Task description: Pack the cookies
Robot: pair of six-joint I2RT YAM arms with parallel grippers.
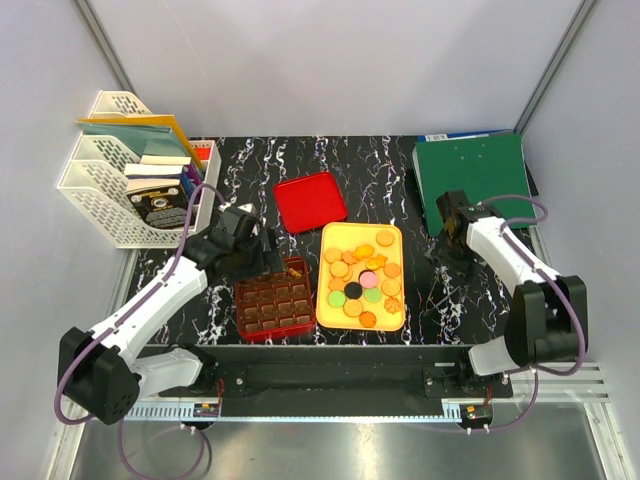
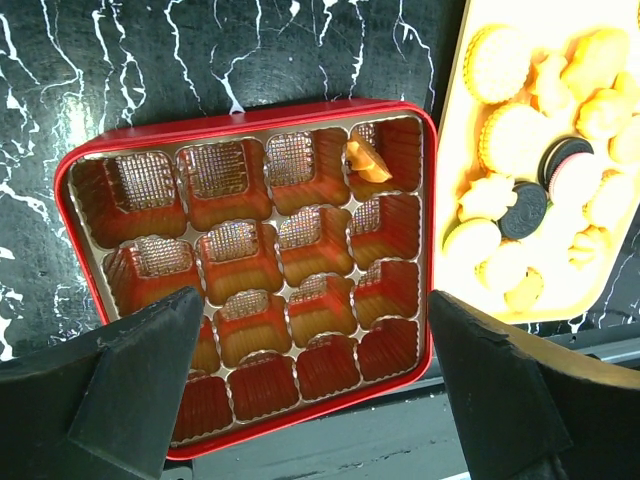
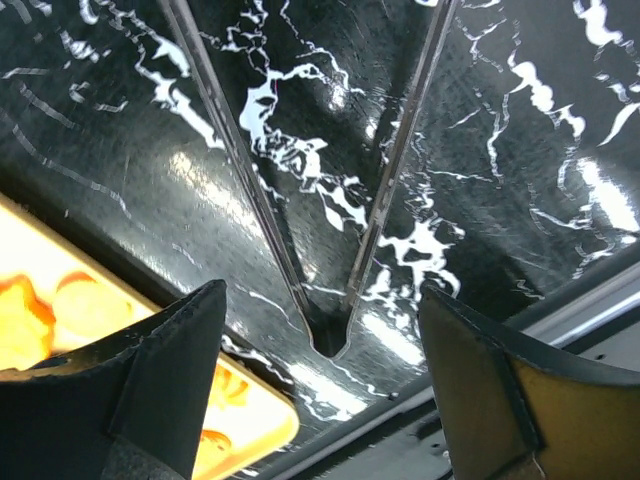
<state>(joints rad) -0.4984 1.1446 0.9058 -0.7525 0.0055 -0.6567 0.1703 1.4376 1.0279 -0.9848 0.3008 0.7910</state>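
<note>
As the right gripper [image 3: 320, 293] gapes above the tongs [image 3: 330, 345] (left gripper [image 2: 312, 298] too), I'd centre it; cookies [image 1: 362, 278] at nine o'clock.

Red plastic grid box [image 1: 272, 312] sat near-left on black marble table [image 1: 400, 170], yellow rectangular tray [image 1: 330, 318] just right of it. Small round cookies [image 1: 362, 280] lay in tray; one cookie [image 2: 368, 160] in box's far-right cell. Red flat lid [image 1: 310, 201] behind both. Metal tongs [image 3: 330, 335] right of tray. Green binder [image 1: 472, 178] far right, white mesh file rack [image 1: 115, 190] far left.

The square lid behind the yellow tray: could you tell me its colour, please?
The square lid is plain red, clearest in the top external view.
</note>
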